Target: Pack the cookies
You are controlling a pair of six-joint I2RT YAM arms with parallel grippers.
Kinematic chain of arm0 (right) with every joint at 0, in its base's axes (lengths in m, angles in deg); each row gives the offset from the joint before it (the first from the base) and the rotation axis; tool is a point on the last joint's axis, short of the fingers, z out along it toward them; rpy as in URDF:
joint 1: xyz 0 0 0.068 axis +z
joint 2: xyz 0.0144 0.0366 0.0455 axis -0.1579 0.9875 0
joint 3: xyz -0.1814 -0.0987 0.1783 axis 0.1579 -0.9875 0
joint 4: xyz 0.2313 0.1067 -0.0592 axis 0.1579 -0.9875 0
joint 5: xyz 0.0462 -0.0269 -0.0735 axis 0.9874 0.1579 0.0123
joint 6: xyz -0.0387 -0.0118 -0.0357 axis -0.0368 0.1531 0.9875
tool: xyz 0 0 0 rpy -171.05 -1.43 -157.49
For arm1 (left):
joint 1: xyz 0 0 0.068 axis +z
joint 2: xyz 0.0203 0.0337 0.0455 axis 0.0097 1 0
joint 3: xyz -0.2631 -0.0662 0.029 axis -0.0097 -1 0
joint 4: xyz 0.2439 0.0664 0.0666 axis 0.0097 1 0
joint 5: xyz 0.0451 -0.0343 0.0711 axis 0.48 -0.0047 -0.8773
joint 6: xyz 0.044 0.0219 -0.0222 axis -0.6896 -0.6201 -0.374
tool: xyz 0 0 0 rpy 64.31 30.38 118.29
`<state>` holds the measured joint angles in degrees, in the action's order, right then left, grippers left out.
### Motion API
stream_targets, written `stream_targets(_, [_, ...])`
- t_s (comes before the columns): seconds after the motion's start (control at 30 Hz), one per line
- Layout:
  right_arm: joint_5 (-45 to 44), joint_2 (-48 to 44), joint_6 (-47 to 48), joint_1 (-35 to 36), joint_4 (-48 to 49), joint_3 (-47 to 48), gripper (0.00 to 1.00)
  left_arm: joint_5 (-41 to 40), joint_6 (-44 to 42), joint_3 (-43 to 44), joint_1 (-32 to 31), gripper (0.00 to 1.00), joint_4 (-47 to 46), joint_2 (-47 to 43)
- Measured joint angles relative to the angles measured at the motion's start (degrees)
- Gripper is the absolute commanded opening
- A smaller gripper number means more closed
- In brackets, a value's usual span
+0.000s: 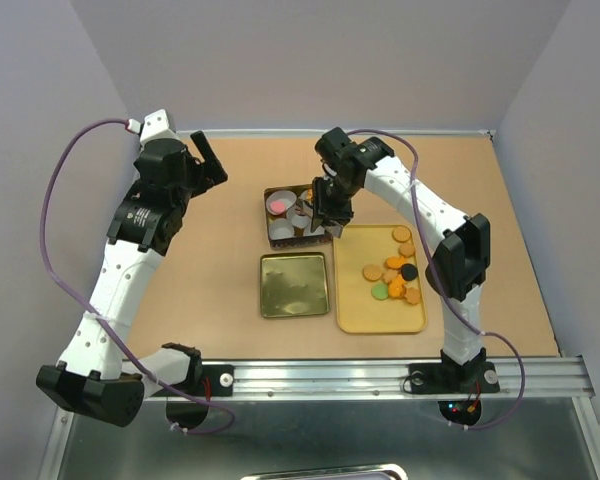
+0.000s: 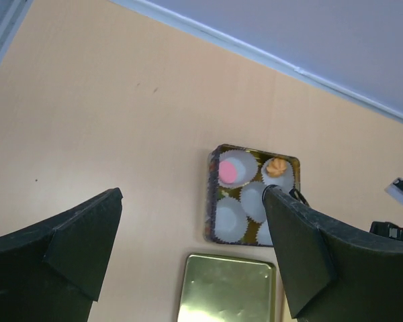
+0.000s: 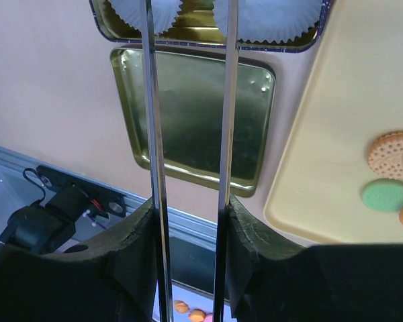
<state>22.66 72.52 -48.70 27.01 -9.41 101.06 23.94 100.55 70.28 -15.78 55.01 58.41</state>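
Several cookies (image 1: 395, 270), orange, tan, green and black, lie on a yellow tray (image 1: 380, 312). A pink cookie (image 1: 277, 204) and an orange one (image 2: 277, 166) sit in white paper liners in the square tin (image 1: 270, 232). My right gripper (image 1: 330, 213) is shut on metal tongs (image 3: 153, 100) and hangs over the tin's near right corner. The tong tips are out of view. My left gripper (image 1: 202, 160) is open and empty, raised at the far left. The tray (image 3: 336, 168) carries a tan cookie (image 3: 393, 153) and a green one (image 3: 386, 196).
The tin's gold lid (image 1: 294, 285) lies upside down in front of the tin, left of the tray. A metal rail (image 1: 380, 375) runs along the table's near edge. Walls close the back and sides.
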Motion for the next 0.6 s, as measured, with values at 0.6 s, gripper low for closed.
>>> stream_targets(0.6, [0.3, 3.0, 0.9, 0.0, 0.3, 0.6, 0.27, 7.6, -3.0, -1.7, 2.7, 0.99, -1.7, -0.5])
